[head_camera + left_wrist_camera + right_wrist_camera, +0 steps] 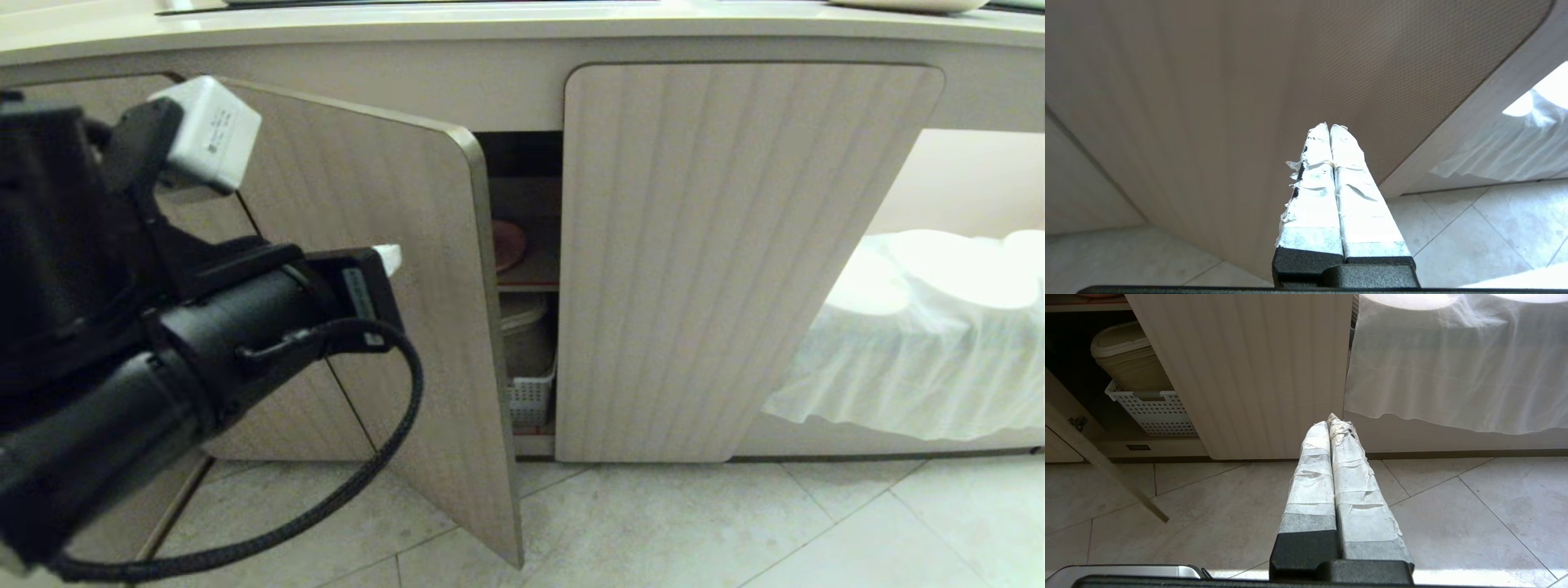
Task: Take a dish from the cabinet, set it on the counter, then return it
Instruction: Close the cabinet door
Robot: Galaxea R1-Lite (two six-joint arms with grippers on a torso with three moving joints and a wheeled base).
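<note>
The dish sits on the upper shelf inside the cabinet, only its pink edge showing in the dark gap between the two doors. Below it, at six o'clock, a cream lidded container stands in a white perforated basket on the lower shelf. The left door is swung partly open, at nine o'clock from the dish; the right door is closed. The left gripper is right at the outer face of the open door, its taped fingers pressed together and holding nothing. The right gripper hangs low over the tiled floor, facing the closed door, fingers likewise pressed together. The counter runs along twelve o'clock. A white cloth drapes at three o'clock.
</note>
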